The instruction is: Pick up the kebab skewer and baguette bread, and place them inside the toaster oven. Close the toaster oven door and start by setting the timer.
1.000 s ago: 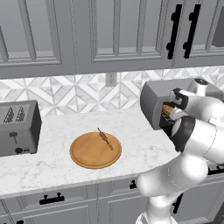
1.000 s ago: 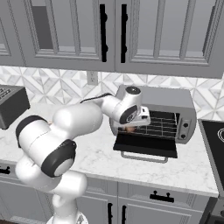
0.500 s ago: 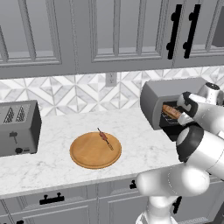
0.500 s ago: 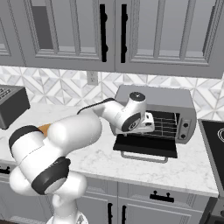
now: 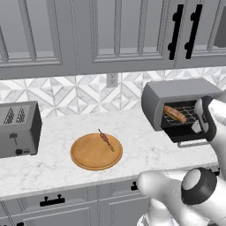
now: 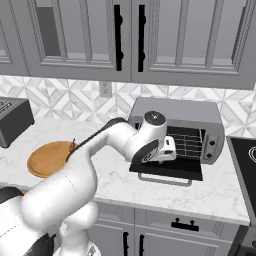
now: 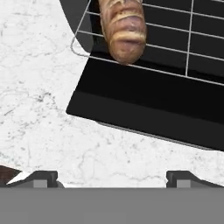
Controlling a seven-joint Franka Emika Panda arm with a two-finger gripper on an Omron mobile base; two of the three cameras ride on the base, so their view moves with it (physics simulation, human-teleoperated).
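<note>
The baguette bread [image 5: 175,114] lies on the wire rack inside the toaster oven [image 5: 176,95], at the rack's left end. In the hand view the baguette bread [image 7: 125,27] rests on the rack [image 7: 183,41] above the lowered toaster oven door [image 7: 144,109]. My gripper [image 5: 194,128] hangs open just in front of the oven mouth, over the door, with nothing between its fingertips [image 7: 42,177]. From the right, the gripper [image 6: 172,149] is above the open door [image 6: 167,169]. The kebab skewer [image 5: 106,140] lies on the round wooden board [image 5: 90,154].
A grey slot toaster [image 5: 17,129] stands at the counter's left end. A stove top [image 6: 245,160] borders the counter on the right. Bare marble counter [image 5: 141,145] lies between the board and the oven. Wall cabinets hang above.
The gripper has opened fully and let go of the baguette, which now rests on the rack. The hand has drawn back from the oven mouth to above the door.
</note>
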